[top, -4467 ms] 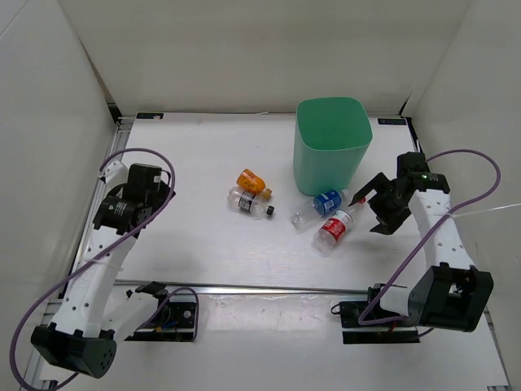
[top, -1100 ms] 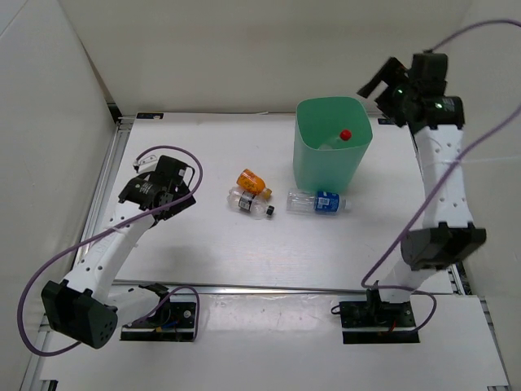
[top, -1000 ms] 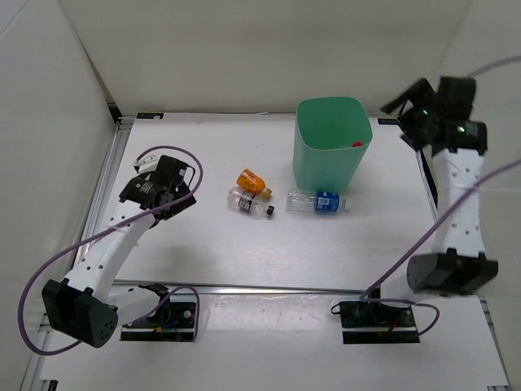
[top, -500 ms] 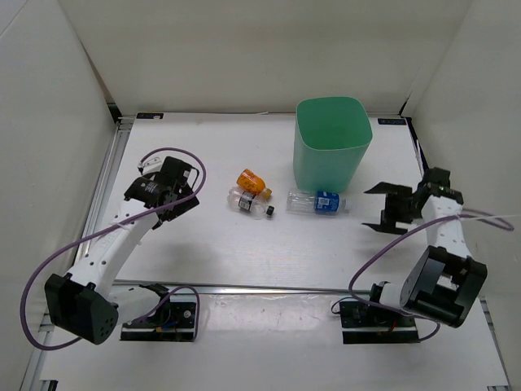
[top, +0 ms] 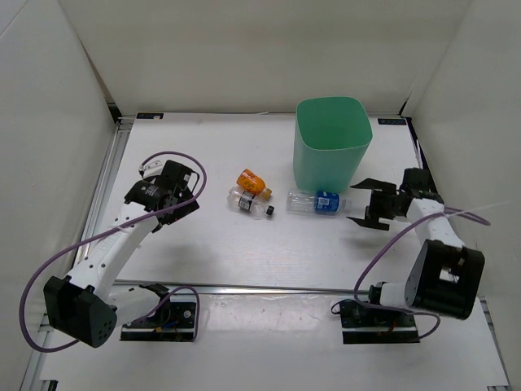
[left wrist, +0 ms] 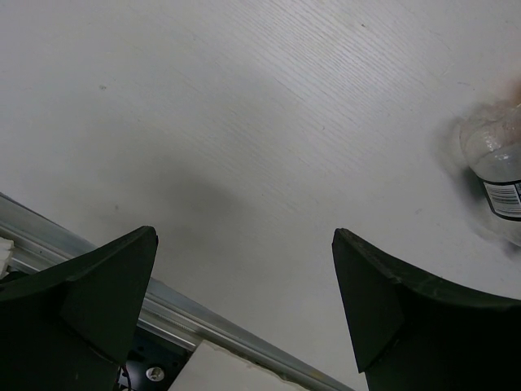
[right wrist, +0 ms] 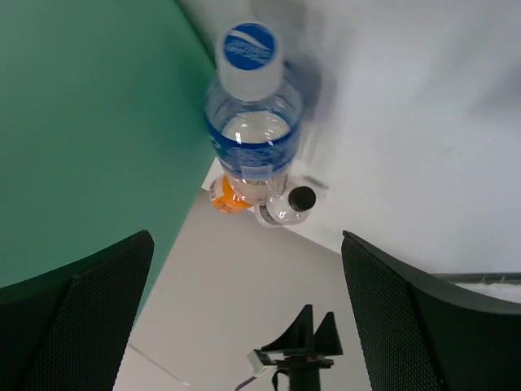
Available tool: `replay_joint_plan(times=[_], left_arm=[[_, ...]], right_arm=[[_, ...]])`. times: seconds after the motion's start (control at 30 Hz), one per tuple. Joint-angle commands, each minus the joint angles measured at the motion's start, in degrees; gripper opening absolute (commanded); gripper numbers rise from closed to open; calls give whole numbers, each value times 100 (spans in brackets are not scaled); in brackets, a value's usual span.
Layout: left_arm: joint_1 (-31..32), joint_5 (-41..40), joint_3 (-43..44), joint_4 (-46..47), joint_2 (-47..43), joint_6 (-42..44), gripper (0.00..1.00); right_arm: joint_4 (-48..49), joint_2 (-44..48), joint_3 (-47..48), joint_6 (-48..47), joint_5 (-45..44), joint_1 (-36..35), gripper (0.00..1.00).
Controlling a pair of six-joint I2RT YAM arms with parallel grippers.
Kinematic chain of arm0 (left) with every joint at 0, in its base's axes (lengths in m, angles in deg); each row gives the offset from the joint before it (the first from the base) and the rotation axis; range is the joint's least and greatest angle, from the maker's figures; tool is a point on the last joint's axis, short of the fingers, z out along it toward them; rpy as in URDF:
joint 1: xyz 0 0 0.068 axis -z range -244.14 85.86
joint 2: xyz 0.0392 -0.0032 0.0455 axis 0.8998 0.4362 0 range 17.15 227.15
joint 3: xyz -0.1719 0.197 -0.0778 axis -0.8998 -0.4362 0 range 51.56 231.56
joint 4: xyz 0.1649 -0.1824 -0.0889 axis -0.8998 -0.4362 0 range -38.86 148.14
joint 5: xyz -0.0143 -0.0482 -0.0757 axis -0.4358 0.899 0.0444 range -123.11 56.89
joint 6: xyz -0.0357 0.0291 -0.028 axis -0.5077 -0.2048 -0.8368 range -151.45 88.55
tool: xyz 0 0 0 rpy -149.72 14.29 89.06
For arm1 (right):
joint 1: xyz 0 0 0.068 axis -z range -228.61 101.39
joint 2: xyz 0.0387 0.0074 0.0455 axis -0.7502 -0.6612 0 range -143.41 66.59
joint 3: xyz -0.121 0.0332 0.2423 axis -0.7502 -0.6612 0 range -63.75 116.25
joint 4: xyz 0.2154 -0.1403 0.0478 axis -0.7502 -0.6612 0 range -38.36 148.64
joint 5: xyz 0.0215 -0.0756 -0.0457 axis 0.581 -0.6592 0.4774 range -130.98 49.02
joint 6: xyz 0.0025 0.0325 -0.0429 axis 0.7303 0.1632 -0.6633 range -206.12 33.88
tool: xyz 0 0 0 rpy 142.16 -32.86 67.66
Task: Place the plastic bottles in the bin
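I am looking down on the white table, where the mint-green bin is standing upright toward the far right. The left arm is reaching over the left half of the table. Its left gripper is hanging with its fingers spread wide over bare tabletop and gripping nothing. Its wrist camera is catching only the end of a clear bottle at the right edge. The right gripper is sitting low beside the bin's near right corner, its fingers likewise spread wide and empty. It is pointing at the cap end of the blue-label bottle.

That bottle is lying on its side just in front of the bin, close against its wall in the right wrist view. Farther left, the black-cap bottle is lying on its side. The squat orange bottle is resting just behind it, and the two are touching.
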Motion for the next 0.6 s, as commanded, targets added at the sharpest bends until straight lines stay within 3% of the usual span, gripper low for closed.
replay_joint_plan(times=[0.0,0.57], left_arm=[[30,3,5,-4,-115,103,100],[30,-243,-48,-171,-115,50,100]], right_arm=[[345,-620,698,-467,-223,-344,99],[547,-1861,1077,-354,-434,-1110,99]])
